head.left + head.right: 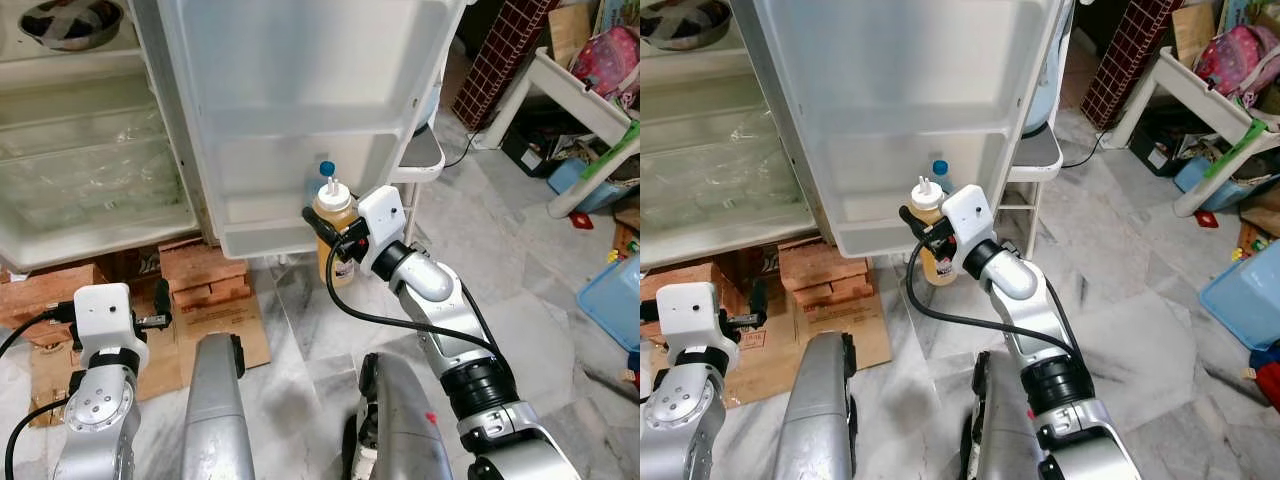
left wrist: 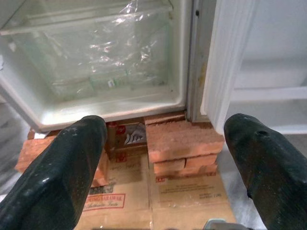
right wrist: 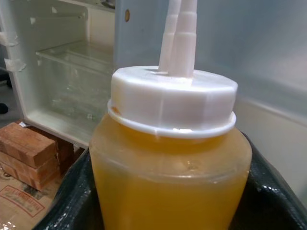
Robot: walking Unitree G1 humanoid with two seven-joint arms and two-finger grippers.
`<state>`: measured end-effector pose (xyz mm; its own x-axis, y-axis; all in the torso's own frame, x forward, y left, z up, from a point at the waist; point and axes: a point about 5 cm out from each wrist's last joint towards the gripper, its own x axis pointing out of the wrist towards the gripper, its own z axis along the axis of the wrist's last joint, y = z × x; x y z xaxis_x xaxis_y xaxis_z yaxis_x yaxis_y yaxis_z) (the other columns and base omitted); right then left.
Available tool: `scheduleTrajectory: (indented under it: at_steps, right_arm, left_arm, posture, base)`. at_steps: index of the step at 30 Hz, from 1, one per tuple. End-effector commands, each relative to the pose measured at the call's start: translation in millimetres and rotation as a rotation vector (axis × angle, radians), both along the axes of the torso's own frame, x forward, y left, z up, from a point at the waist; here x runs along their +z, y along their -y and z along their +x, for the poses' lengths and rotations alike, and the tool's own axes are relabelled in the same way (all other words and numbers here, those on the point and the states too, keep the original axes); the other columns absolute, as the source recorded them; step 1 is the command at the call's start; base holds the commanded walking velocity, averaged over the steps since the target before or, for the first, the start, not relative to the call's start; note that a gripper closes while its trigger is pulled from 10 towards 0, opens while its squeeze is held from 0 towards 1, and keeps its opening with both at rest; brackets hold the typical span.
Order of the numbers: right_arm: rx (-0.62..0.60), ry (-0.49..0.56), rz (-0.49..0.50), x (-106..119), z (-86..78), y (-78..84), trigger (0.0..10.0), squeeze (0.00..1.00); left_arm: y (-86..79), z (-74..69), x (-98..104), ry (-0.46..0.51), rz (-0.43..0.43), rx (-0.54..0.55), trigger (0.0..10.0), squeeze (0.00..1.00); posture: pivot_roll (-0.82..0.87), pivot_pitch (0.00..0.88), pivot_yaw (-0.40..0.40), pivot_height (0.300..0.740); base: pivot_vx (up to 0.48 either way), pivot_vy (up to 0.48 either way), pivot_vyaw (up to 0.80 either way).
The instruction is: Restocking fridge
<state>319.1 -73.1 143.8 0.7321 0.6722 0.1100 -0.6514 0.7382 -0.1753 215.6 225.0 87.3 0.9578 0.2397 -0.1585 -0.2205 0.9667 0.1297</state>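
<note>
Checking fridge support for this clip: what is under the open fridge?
Stacked red bricks and flattened cardboard sit under the fridge front edge. Farther back is hidden by the cabinet.

— Bottles?
— One squeeze bottle [image 1: 334,215], plus one blue cap [image 1: 326,168] behind.
— Grippers?
— Two: left gripper [image 2: 165,143], right gripper [image 1: 332,238].
— And the rest?
— One fridge [image 1: 90,215], one open door [image 1: 300,80], one metal bowl [image 1: 70,20], two brick stacks [image 1: 205,278], two blue tubs [image 1: 612,300].
</note>
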Motion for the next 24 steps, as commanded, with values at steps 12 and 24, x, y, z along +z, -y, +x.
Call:
scheduleTrajectory:
  at_steps: [12,24]
  right_arm:
    - [0.019,0.043,0.004,3.5,1.5,-0.7,10.0,0.00]
    - [0.029,0.059,0.015,4.9,1.6,-2.2,10.0,0.00]
  left_arm:
    - [2.6,5.6,-2.4,-0.001,-0.003,-0.015,10.0,0.00]
    - [4.6,7.6,-2.6,0.004,-0.011,-0.020,10.0,0.00]
  posture:
    - [0.07,0.170,-0.074,0.565]
    - [0.07,0.169,-0.074,0.565]
  base:
    - [0.402,0.000,0.00]
    - [0.314,0.000,0.00]
